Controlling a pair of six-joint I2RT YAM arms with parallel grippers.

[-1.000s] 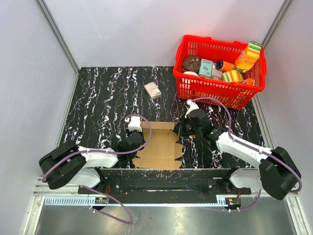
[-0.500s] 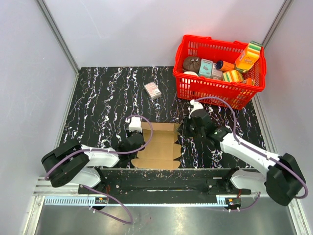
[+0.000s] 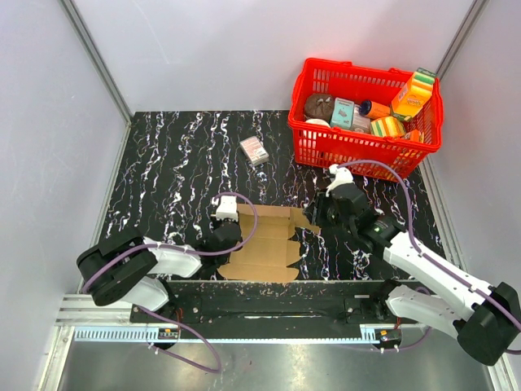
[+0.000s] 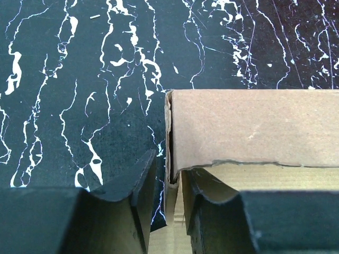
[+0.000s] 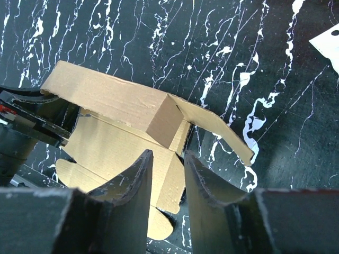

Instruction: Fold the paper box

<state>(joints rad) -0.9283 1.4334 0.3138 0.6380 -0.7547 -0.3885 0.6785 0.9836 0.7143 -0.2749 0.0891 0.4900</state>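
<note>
1. Since one second ago the tabletop [image 3: 179, 163] carries the same things, but the right arm [image 3: 423, 265] has swung outward to its own right. Its hand has backed a little away from the box, and the flap at the box's far right corner now sticks out to the right.
2. The left arm [image 3: 155, 257] lies low along the near edge, reaching to the left side of the box, in the same place as before.
3. A red basket [image 3: 303, 138] full of colourful packs stands at the far right, well apart from the work.
4. The paper box [image 3: 264, 244] lies at the near middle of the tabletop, between the two hands. In the right wrist view its far wall is raised and meets a short side wall in one corner, with a loose flap curling outward beside it. The near panel with its notched tabs is flat. I judge the folding as only partly done: one wall and one corner are formed, while the other walls, the tabs and the loose flap are not yet folded and tucked.
5. The left hand [image 3: 221, 236] has its fingers close together on either side of the box's left edge, and it seems clamped on it. The right hand [image 3: 323, 213] points at the raised corner with its fingers a little apart and nothing pinched between them.
6. A small white-and-pink carton [image 3: 255, 150] lies alone further back.
</note>
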